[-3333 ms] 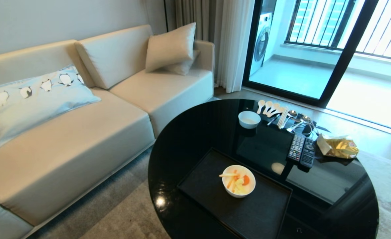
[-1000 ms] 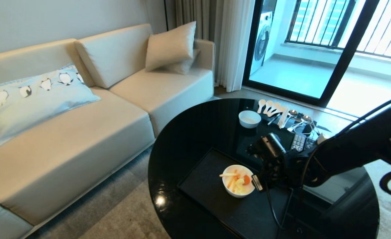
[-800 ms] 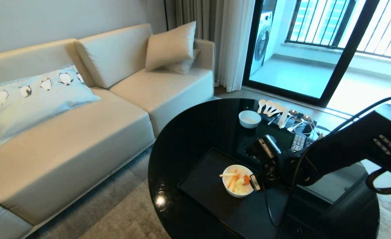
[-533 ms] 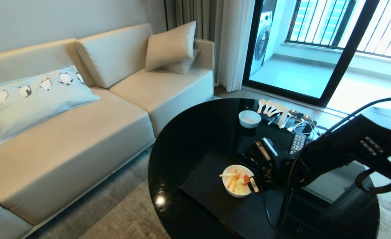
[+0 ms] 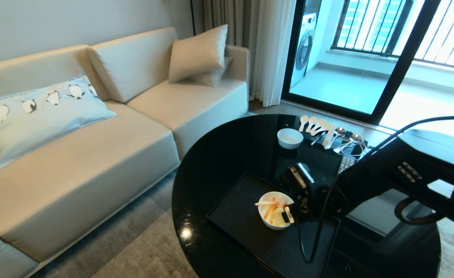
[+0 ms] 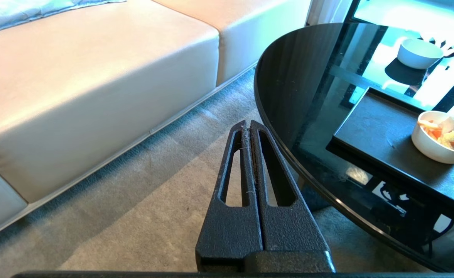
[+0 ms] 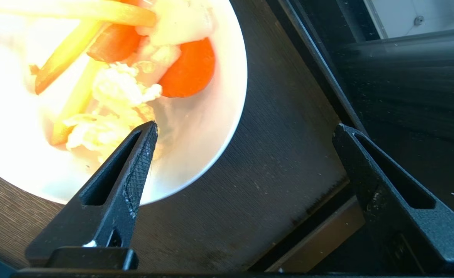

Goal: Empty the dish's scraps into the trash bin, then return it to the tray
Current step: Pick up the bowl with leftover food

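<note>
The dish [image 5: 269,224], a deep white bowl holding orange and pale yellow scraps [image 5: 273,211], sits on the black tray [image 5: 238,216] on the round table. My right gripper [image 5: 288,214] hangs open at the dish's right rim. In the right wrist view one finger [image 7: 134,170] is over the inside of the dish [image 7: 196,146] near the scraps [image 7: 188,73]. The other finger [image 7: 365,166] is outside it, above the tray's [image 7: 273,166] rim. My left gripper [image 6: 248,124] is shut and empty, parked over the carpet beside the table. The trash bin is out of view.
The black glass table [image 5: 219,154] carries a smaller white bowl [image 5: 289,138], spoons [image 5: 311,124] and a remote [image 5: 344,164] at its far side. A beige sofa [image 5: 95,154] stands to the left. My right arm [image 5: 396,173] spans the table's right half.
My right arm came in from the right and moved left and down to the dish's right rim. Its jaws have spread wider. The dish has not moved.
</note>
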### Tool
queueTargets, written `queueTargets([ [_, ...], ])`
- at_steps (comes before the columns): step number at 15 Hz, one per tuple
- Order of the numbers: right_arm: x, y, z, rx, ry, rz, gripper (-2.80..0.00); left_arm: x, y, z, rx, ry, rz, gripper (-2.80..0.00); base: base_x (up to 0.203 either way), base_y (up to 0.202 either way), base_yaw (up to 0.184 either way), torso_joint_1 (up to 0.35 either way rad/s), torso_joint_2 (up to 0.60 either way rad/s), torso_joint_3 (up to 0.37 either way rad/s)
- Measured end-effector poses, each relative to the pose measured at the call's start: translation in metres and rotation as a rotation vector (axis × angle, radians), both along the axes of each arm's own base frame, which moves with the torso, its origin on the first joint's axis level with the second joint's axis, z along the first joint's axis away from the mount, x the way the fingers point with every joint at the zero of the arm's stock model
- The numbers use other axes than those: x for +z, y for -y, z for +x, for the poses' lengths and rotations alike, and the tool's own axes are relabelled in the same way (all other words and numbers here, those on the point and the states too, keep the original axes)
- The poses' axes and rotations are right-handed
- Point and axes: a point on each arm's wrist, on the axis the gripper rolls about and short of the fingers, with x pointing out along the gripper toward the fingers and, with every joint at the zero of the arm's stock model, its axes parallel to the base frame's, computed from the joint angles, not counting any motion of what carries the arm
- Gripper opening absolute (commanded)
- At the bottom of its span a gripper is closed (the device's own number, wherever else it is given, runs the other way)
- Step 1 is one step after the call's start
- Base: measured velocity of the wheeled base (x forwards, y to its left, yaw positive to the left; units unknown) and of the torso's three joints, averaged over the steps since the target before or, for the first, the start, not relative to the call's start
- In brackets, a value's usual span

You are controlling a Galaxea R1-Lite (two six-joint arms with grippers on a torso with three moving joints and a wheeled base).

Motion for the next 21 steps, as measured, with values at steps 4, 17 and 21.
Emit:
queueTargets([
  [4,-0.008,-0.003,0.001,-0.027,-0.006,0.000,0.00,0.000,0.000,0.000,0.000,0.000,0.000,-2.80,0.000,0.000,0.000,0.000,0.00,0.000],
  [17,-0.015,0.025,0.003,-0.227,-0.051,-0.028,0.00,0.000,0.000,0.000,0.001,0.000,0.000,-2.80,0.000,0.000,0.000,0.000,0.00,0.000],
  [21,-0.011,0.036,-0.004,-0.329,-0.101,-0.038,0.00,0.000,0.000,0.000,0.000,0.000,0.000,-2.80,0.000,0.000,0.000,0.000,0.00,0.000],
])
